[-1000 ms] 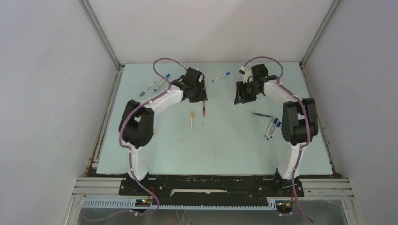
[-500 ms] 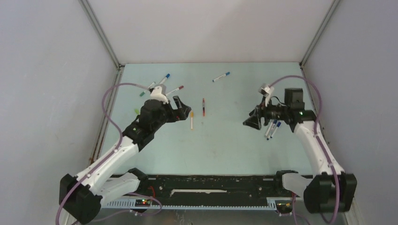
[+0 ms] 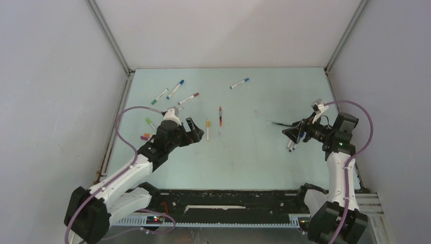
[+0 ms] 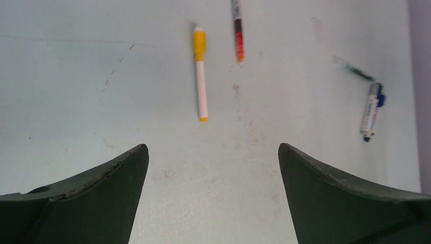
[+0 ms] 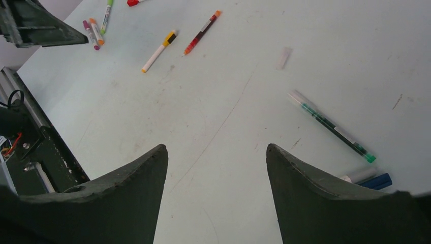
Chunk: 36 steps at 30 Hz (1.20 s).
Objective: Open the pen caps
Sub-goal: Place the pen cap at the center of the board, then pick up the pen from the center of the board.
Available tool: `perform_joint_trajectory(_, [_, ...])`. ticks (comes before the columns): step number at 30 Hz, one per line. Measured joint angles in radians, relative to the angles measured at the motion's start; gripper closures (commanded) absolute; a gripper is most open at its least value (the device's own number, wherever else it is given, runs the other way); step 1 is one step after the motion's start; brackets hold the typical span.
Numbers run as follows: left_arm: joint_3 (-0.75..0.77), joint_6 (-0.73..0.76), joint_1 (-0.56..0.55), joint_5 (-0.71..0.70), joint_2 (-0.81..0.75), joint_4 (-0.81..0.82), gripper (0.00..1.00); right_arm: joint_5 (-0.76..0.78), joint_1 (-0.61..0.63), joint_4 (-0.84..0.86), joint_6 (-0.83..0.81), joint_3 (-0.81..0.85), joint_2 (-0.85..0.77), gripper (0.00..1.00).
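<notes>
**Left claw (image 3: pixel 197 130) & right claw (image 3: pixel 287 134) backing off, both gaping**

Since a sec ago both arms are swinging back from the far end of the desk (image 3: pixel 244 162) toward its near half. Left claw is now sitting just left of the yellow-capped pen (image 3: pixel 207 129); right claw is hanging near the right edge over the blue pens (image 3: pixel 293 144). Both claws are gaping wider vs. earlier. Each wrist view is showing its jaws spread w/ only bare desk between, pinching nothing.

As for pen caps (image 4: pixel 199 39): those that can be made out are sitting on their pens, which are lying flat on the desk. Yellow one is capping the white pen ahead of the left claw. Red pen (image 4: pixel 237 30) is lying just beside it, roughly parallel, its top running out of the left wrist frame.

Far left, green-capped pen (image 3: pixel 159 96), blue-capped pen (image 3: pixel 176 89) & red-capped pen (image 3: pixel 188 98) are lying well apart from both claws. Lone blue-capped pen (image 3: pixel 239 83) is lying far centre. Near the left edge: green pen (image 3: pixel 150 124), plus orange & magenta pens (image 3: pixel 145 136) side by side.

Hard to read:
- Blue pens are partly hiding behind the right finger in the right wrist view, so the count is unclear.
- Thin green-tipped pen (image 5: pixel 333 127) is lying just beyond them; can't tell if capped.
- Small pale stub (image 5: pixel 283 58) is lying alone mid-desk, too blurry to tell if it's a cap.
</notes>
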Motion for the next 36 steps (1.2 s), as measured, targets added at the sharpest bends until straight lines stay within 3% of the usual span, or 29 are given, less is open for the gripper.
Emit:
perform_joint_trajectory(5, [0.091,0.011,0.000,0.001,0.190,-0.059,0.04,0.000,-0.009,0.002,-0.001,0.000,0.005,0.28])
perform_joint_trajectory(12, [0.347,0.063,0.000,0.002,0.482,-0.150,0.20,0.000,-0.016,0.008,-0.003,0.000,0.019,0.28])
perform_joint_trajectory(19, [0.571,0.117,-0.050,-0.082,0.708,-0.309,0.23,0.000,-0.018,0.008,-0.007,0.000,0.042,0.28])
perform_joint_trajectory(28, [0.712,0.159,-0.101,-0.142,0.874,-0.438,0.45,0.000,-0.018,0.007,-0.024,0.000,0.066,0.28])
perform_joint_trajectory(36, [0.745,0.159,-0.101,-0.138,0.950,-0.475,0.51,0.000,-0.018,0.006,-0.031,0.000,0.082,0.28])
